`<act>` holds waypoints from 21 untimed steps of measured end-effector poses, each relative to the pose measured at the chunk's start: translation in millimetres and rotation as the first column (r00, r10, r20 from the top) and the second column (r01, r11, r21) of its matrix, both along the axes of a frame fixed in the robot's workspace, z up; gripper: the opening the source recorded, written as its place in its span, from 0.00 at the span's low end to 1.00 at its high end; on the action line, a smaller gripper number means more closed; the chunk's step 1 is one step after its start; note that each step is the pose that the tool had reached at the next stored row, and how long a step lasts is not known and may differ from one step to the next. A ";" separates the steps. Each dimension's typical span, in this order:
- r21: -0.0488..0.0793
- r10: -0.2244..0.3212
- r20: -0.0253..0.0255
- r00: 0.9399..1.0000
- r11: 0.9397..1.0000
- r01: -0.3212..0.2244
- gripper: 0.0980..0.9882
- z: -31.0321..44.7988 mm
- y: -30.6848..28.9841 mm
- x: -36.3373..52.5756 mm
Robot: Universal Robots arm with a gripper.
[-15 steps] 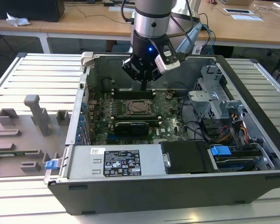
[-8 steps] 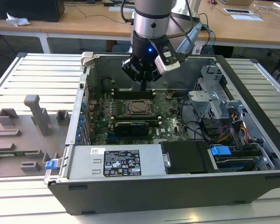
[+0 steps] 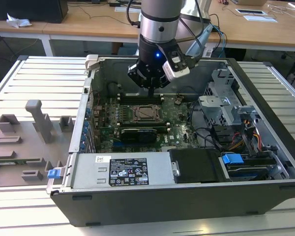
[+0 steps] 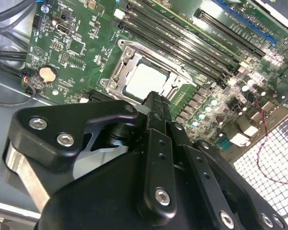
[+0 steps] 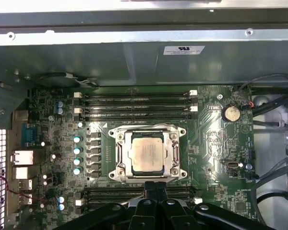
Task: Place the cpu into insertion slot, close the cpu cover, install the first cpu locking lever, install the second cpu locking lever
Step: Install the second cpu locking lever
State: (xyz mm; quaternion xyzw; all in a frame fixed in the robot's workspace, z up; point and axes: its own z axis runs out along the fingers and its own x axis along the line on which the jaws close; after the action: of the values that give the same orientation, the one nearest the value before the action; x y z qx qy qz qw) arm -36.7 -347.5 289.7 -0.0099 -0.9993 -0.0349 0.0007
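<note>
Open computer case [image 3: 187, 196] on slatted metal table [image 3: 39, 78], wooden desks [image 3: 88, 24] behind.

Exterior view looks down across the open black computer case [image 3: 187, 196] from well back; both wrist views sit close above its green motherboard [image 5: 216, 143], sharing the silvery-rimmed square insertion slot [image 4: 149, 79].

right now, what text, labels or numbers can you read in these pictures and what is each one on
No text is clear enough to quote.
Black and white label on the power supply box: print too small.
White sticker on the case wall: blurred.
Markings on the cpu top: too faint.
Lettering on the motherboard: too small.
</note>
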 end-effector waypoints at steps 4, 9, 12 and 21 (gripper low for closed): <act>0.000 0.000 0.000 1.000 1.000 0.000 0.01 -0.2 -2.5 -0.3; 0.000 0.000 0.000 1.000 1.000 0.000 0.01 -0.5 -5.7 -0.6; 0.000 0.000 0.000 1.000 1.000 0.000 0.01 -0.7 -8.6 -0.9; 0.000 0.000 0.000 1.000 1.000 0.000 0.01 -1.7 -20.3 -2.4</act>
State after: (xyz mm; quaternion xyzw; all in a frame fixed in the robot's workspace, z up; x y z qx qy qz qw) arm -39.1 -367.8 288.0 -0.0098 -0.9993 -0.0348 0.0007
